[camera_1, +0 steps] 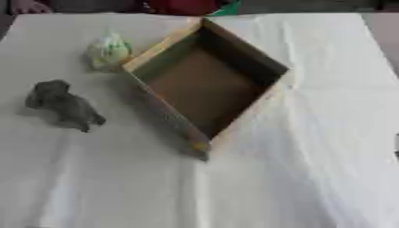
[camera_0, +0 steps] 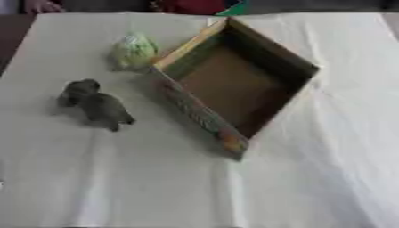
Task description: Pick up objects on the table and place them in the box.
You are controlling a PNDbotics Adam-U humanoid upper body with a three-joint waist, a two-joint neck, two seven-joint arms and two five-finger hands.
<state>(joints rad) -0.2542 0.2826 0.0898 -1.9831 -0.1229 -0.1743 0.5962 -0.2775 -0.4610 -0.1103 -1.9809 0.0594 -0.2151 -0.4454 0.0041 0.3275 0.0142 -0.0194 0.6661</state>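
Box (camera_0: 234,84) sits open on cloth (camera_0: 311,178) | grey toy (camera_0: 95,106), green lump (camera_0: 134,50) lie left of it | a hand shows at the top left edge.

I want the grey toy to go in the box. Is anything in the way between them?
Only the box's own near wall, which the grey toy animal must be lifted over. The cloth between them is bare. The pale green object sits off to the side, farther back, against the box's corner.

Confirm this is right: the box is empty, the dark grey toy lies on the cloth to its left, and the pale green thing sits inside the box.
Not quite. The pale green thing sits outside the box, against its upper left wall, as the left eye view shows. The rest stands: box empty, dark grey toy on the cloth to its left.
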